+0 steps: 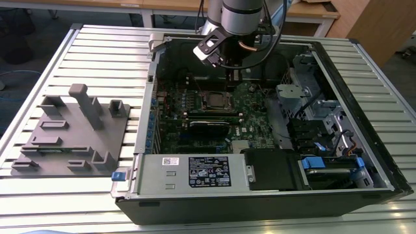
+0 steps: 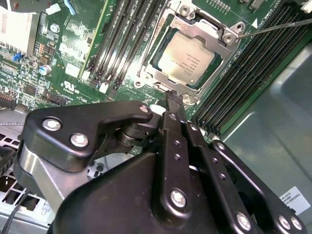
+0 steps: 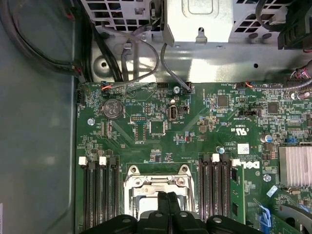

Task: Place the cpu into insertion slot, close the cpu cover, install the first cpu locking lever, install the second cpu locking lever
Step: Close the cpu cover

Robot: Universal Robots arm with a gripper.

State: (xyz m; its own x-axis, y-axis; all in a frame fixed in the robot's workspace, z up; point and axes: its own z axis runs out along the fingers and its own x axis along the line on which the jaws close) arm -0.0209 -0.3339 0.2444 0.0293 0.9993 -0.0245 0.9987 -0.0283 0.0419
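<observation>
Silver-grey cpu sits in the insertion slot on the green motherboard, and we see the cpu cover lying flat around it. Pincer is pressed together with nothing visible between the tips, which we put right at the cover's edge in the second wrist view. One thin lever rod runs from a cover corner out over the memory slots.

The claw hides little of the cpu cover in the second wrist view.
</observation>
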